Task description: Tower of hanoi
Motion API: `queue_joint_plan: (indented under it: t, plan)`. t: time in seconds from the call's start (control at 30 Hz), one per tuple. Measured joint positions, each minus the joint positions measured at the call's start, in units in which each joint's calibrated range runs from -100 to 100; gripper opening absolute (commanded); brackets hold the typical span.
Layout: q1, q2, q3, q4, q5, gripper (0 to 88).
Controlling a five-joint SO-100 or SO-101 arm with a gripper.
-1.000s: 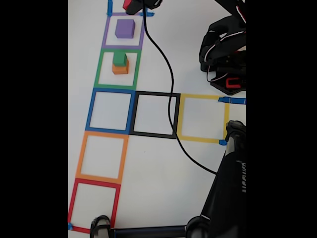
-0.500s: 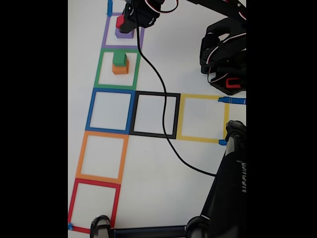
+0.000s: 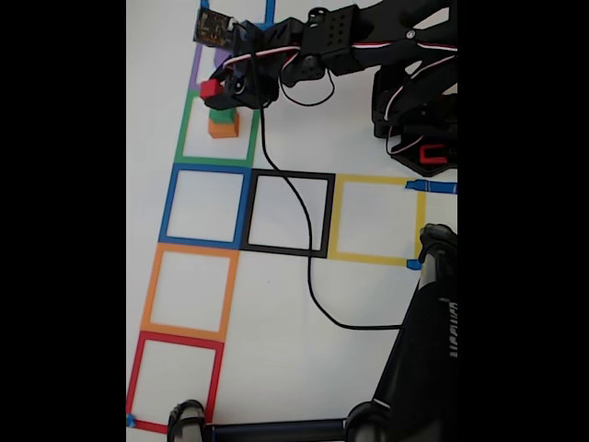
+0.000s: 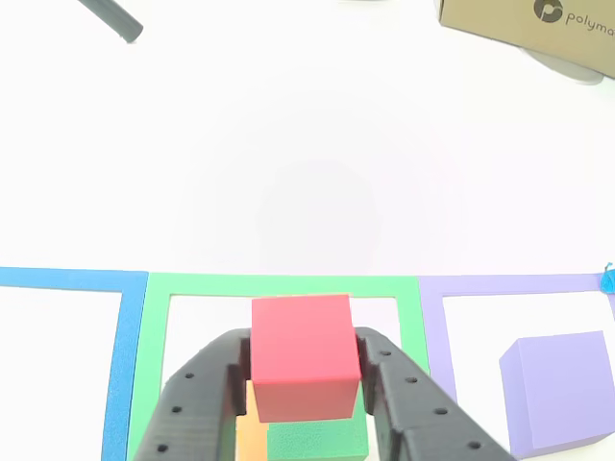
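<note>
Nearest the lens in the other view, the two black perforated plastic fingers [image 4: 304, 384] are clamped on the flat sides of the small red cube [image 4: 303, 357], which hangs directly above the small green cube [image 4: 317, 437]; a sliver of the orange cube [image 4: 252, 434] shows to the left beneath it. That vertical line is what the coming move turns on: the red cube looks nearly centred over the green one, so a straight lowering should seat it, though how much air separates them I cannot tell. Both stacked cubes sit inside the green tape-outlined square [image 4: 284, 284] on the white worktop [image 4: 307, 144]. Beside it, in the purple tape-outlined square [image 4: 509, 284], the large purple cube [image 4: 562, 389] rests alone. In the fixed view the black arm [image 3: 368, 37] reaches in from the right, stretched low and roughly level, wrist bent over the stack, a black cable [image 3: 308, 230] trailing across the black tape-outlined square [image 3: 287, 214].
</note>
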Motion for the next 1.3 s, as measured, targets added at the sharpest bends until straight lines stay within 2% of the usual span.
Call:
queue_joint_plan:
  t: [0.17, 0.6, 0.97, 1.13, 1.3]
  plan:
    - [0.12, 5.07, 3.45, -10.88, 0.00, 1.2]
    - [2.81, 15.20, 7.79, -26.12, 0.00, 1.5]
    - [2.81, 18.57, 7.79, -29.67, 0.00, 3.5]
    - [2.81, 19.00, 7.79, -29.67, 0.00, 7.9]
    - [2.81, 19.33, 8.23, -29.67, 0.00, 16.4]
